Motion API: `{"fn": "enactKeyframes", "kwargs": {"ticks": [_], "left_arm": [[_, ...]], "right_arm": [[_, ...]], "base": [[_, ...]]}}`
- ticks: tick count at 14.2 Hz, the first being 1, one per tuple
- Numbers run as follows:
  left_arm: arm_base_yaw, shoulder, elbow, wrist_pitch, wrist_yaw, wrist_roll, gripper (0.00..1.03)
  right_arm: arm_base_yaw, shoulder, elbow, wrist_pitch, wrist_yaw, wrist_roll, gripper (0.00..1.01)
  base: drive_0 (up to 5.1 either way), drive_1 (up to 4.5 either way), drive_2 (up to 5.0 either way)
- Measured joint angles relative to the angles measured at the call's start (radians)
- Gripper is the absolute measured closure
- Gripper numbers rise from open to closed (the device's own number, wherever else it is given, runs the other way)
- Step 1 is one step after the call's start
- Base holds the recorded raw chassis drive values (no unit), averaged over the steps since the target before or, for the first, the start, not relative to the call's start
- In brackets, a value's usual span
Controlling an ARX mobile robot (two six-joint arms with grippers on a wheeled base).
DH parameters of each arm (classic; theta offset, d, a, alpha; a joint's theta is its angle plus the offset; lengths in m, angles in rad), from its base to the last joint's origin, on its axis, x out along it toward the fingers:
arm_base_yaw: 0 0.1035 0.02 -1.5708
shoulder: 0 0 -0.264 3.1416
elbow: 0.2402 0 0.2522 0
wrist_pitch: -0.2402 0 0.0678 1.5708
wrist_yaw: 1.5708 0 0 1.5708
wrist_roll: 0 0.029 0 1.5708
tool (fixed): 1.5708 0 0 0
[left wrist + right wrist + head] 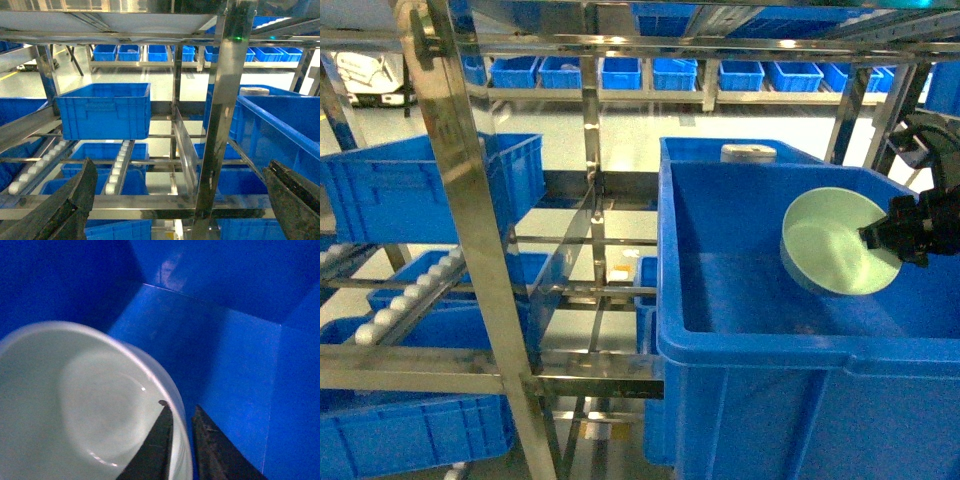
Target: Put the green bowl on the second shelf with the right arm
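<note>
Green bowl (830, 245) tilted, with open side toward the camera, hanging inside the large blue crate (760, 350), near its right wall and above its floor, not resting on it. Pinched at the rim by the right gripper (870, 238): in the right wrist view, one finger (152, 450) inside the bowl (85, 405), the other outside, both tight on the rim. Crate sitting on a level of the stainless-steel rack (470, 200), right of the shiny front post. Left of the post, roller rails (400, 305) and more blue crates. Behind the rack, pale floor and a far row of small blue bins (620, 72). Left gripper (180, 200) spread wide, grasping nothing, before the rack.
</note>
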Motion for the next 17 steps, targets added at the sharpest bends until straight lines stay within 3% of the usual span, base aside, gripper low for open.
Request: {"fn": "enactKeyframes", "kwargs": {"ticks": [2,3,4,6,13,14,17], "left_arm": [[0.000,0.000,0.000,0.000,0.000,0.000,0.05],[0.000,0.000,0.000,0.000,0.000,0.000,0.05],[0.000,0.000,0.000,0.000,0.000,0.000,0.05],[0.000,0.000,0.000,0.000,0.000,0.000,0.05],[0.000,0.000,0.000,0.000,0.000,0.000,0.05],[0.000,0.000,0.000,0.000,0.000,0.000,0.05],[0.000,0.000,0.000,0.000,0.000,0.000,0.05]], "right_arm": [[0.003,0.013,0.006,-0.001,0.005,-0.008,0.67],[0.011,-0.009,-0.031,0.045,0.006,0.007,0.31],[0.016,-0.143,-0.225,0.214,0.032,0.053,0.04],[-0.011,-0.281,-0.354,0.275,0.021,0.071,0.03],[-0.060,-0.461,-0.477,0.284,-0.013,0.085,0.03],[-0.076,-0.579,-0.544,0.275,-0.018,0.085,0.03],[-0.042,-0.948,-0.677,0.146,-0.063,0.084,0.03]], "base": [[0.0,0.00,0.0],[0.0,0.00,0.0],[0.0,0.00,0.0],[0.0,0.00,0.0],[0.0,0.00,0.0],[0.0,0.00,0.0],[0.0,0.00,0.0]]}}
